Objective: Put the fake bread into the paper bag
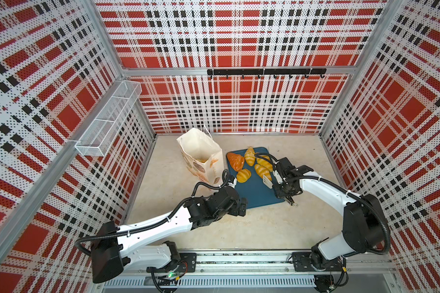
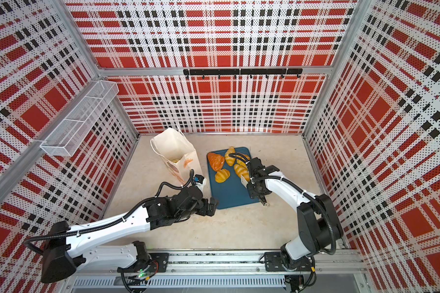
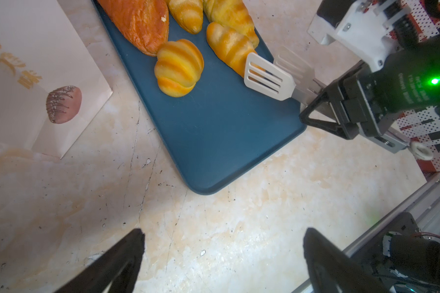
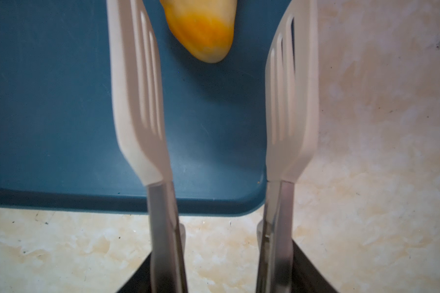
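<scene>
I am looking down on a pale marbled desk (image 1: 264, 228), cream with tan veining and small dark scuffs. Two things are sitting directly on it. The paper bag (image 1: 201, 152) is standing upright toward the far left, its mouth opening upward. The dark-blue tray (image 1: 255, 192) is lying flat just right of the bag, slightly skewed. A narrow strip of desk is showing between them.

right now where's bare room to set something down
Free: near half of the tray, this side of the round bun; the table between tray and front rail. Crowded: the tray's far half with breads and tongs; narrow gap by the paper bag.
</scene>
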Motion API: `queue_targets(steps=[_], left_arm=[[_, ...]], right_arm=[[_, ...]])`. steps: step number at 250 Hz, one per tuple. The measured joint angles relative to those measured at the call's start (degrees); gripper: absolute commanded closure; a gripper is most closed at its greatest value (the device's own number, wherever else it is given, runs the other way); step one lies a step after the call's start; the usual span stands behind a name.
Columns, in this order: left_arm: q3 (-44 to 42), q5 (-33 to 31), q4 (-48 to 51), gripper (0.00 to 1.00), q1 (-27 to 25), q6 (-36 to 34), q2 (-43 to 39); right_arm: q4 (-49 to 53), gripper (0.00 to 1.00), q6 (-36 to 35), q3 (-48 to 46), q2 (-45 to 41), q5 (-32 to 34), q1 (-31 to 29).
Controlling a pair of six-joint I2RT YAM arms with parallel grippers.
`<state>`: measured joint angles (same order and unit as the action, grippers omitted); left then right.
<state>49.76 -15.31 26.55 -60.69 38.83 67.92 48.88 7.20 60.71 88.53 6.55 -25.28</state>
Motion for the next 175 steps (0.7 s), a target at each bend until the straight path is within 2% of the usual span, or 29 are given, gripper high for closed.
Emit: queue_targets(steps=[175], left_arm=[[0.00,-0.15,0.07,0.01,-0.15,0.07,0.42]], right_arm=[[-0.98,0.44,-2.97,6.97,8.61,0.46,-0.24]])
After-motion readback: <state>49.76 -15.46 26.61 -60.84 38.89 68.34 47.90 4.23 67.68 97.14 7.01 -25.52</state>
